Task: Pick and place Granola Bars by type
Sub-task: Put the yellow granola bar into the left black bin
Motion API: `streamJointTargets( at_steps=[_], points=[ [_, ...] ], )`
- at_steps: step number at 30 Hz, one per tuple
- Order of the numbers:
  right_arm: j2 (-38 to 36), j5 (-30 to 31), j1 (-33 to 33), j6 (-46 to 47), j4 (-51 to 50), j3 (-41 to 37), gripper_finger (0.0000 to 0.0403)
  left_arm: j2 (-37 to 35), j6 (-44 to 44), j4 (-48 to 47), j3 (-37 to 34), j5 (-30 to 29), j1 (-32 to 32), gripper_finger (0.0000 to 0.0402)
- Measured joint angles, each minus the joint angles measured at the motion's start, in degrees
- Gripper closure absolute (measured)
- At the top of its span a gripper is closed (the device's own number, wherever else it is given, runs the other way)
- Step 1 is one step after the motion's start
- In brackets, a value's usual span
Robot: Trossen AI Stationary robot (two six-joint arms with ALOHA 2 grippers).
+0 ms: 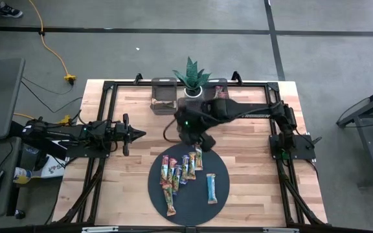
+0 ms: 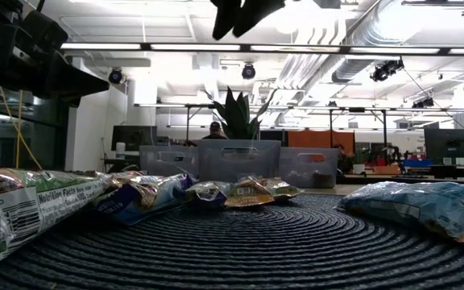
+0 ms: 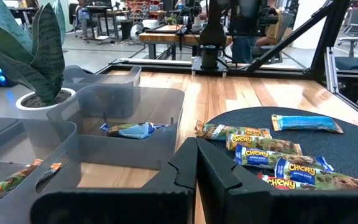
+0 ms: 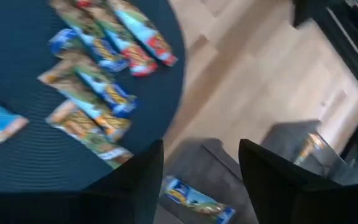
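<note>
Several granola bars [image 1: 180,171] in red, blue and green wrappers lie flat on a dark round mat [image 1: 188,204]. They also show in the right wrist view [image 4: 92,81] and the left wrist view [image 3: 272,155]. A light blue bar [image 1: 212,188] lies apart from them. My right gripper [image 4: 201,146] hangs open and empty above a grey bin [image 3: 123,149], in which a blue-wrapped bar [image 4: 197,200] lies. In the high view this gripper [image 1: 196,138] is just beyond the mat's far edge. My left gripper [image 3: 196,142] waits shut at the table's left [image 1: 141,134].
More translucent grey bins [image 1: 164,96] stand at the table's far side around a potted plant [image 1: 192,77]. Both of them [image 4: 309,149] hold bars. Bare wooden table [image 1: 251,162] lies to the right of the mat.
</note>
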Motion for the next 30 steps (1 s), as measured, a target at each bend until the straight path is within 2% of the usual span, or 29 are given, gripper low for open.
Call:
streamJointTargets(
  at_steps=[17,24,30],
  points=[
    [2.4,0.9,11.4,2.1,-7.5,-0.6,0.0210,0.0,0.0,-0.1,0.0,0.0,0.0,0.0400],
    [2.4,-1.2,16.0,3.3,-7.0,-8.4,0.0210,0.0,0.0,-0.1,0.0,0.0,0.0,0.0400],
    [2.5,0.5,19.8,3.3,-2.1,-17.0,0.0210,0.0,0.0,-0.1,0.0,0.0,0.0,0.0400]
  ],
)
